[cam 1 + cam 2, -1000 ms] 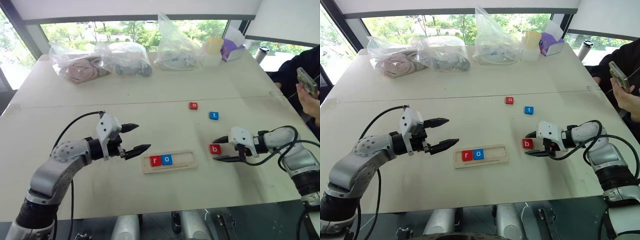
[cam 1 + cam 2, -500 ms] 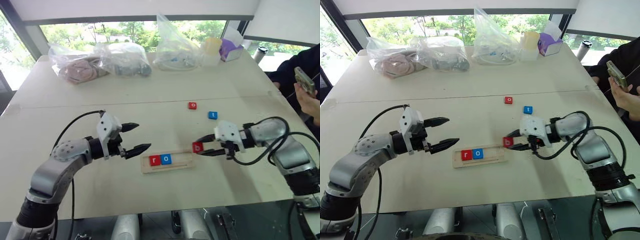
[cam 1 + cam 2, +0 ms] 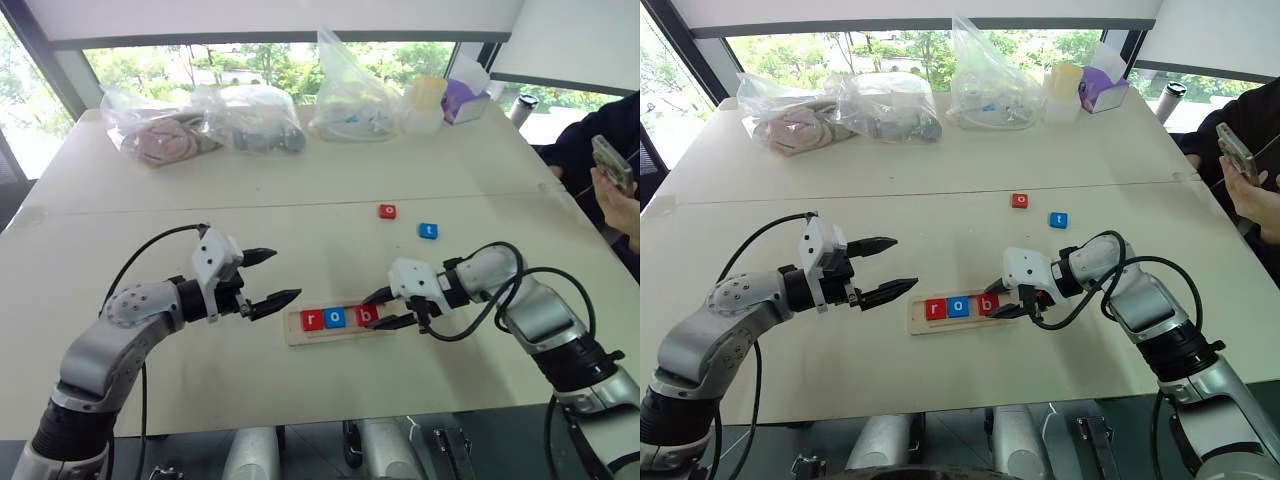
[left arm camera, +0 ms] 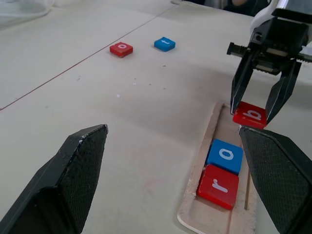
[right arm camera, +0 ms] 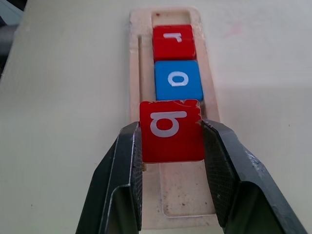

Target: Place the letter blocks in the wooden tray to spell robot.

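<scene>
The narrow pale wood tray [image 3: 339,322] lies on the worktop [image 3: 300,250] between the two arms. Inside it, at its left end, sit the red square "r" block [image 3: 311,320] and the blue square "o" block [image 3: 335,318], touching side by side — two of five letters look done.

Right gripper [image 5: 170,146]: fingers clamped on the red "b" block [image 5: 170,130], held by its two side edges over the tray, just beside the blue "o". Can't tell whether it's seated or a bit above the tray floor — prob. about to be set down as letter no. 3.

Left gripper [image 3: 268,277]: fingers spread wide, holding nothing, hovering near the tray's left end.

Left to do: the small red "o" block [image 3: 387,211] and small blue "t" block [image 3: 427,231] lie loose on the worktop, well apart from the tray on its far side.
</scene>
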Controlling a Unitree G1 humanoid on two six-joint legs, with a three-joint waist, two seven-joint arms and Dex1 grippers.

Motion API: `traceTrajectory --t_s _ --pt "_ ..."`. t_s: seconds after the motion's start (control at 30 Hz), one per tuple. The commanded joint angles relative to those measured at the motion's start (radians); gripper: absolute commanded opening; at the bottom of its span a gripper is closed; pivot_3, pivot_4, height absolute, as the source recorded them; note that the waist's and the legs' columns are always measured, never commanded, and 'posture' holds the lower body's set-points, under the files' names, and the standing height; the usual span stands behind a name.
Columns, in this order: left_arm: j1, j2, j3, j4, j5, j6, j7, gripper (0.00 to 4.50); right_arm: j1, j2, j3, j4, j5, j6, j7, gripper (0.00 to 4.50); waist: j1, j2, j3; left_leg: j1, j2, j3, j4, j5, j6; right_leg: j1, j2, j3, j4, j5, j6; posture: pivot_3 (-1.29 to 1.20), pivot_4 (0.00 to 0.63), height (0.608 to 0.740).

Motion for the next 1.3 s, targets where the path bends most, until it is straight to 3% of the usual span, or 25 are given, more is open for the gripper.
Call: traceTrajectory --t_s 0.03,0.5,1.3 --pt "0.007 0.005 0.024 -0.047 -0.008 -0.003 0.011 4.5 -0.025 0.01 0.01 0.014 -0.028 -0.034 -0.003 1.15 0.0 0.0 0.0 0.0 0.0 0.0 0.0 0.0 0.0 0.0 0.0 0.0 0.0 0.0 0.0 0.0 0.15 0.74" --pt "0.016 -0.004 0.017 -0.059 -0.015 0.003 0.033 4.5 -0.066 0.071 0.039 0.093 -0.082 -0.072 -0.022 1.15 0.0 0.0 0.0 0.0 0.0 0.0 0.0 0.0 0.0 0.0 0.0 0.0 0.001 0.0 0.0 0.0 0.15 0.74" --pt "0.022 -0.013 0.017 -0.071 -0.014 0.008 0.055 4.5 -0.068 0.128 0.055 0.042 -0.076 -0.005 0.003 1.15 0.0 0.0 0.0 0.0 0.0 0.0 0.0 0.0 0.0 0.0 0.0 0.0 0.002 0.0 0.0 0.0 0.15 0.74"
